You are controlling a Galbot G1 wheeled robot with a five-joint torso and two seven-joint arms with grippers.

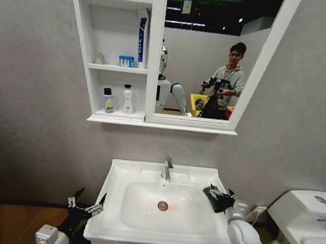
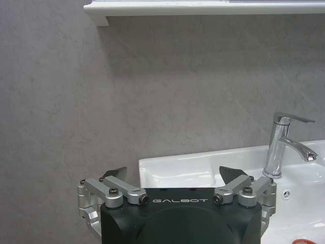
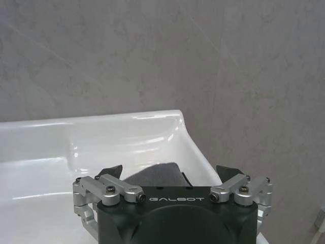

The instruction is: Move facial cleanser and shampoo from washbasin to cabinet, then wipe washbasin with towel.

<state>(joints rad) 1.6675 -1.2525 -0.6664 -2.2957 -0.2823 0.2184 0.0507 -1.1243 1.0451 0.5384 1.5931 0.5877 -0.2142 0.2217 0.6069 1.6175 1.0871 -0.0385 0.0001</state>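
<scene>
Washbasin [image 1: 142, 213], white rectangular ceramic, oval bowl, chrome tap [image 1: 167, 168], red-ringed drain [image 1: 163, 206]. Small dark grey folded towel [image 1: 218, 199] lying on basin's right rim, between spread fingers of right gripper [image 1: 221, 196], not clamped. Left gripper [image 1: 87, 202] hanging open just beside basin's left edge. Two bottles [image 1: 118, 100] standing on bottom shelf of white wall-hung cabinet [image 1: 113, 64] beside mirror panel [image 1: 214, 51].

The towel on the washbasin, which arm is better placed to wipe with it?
The right: its claw is open right over the dark towel on the washbasin. The left claw hangs open off the basin's left front corner.
</scene>
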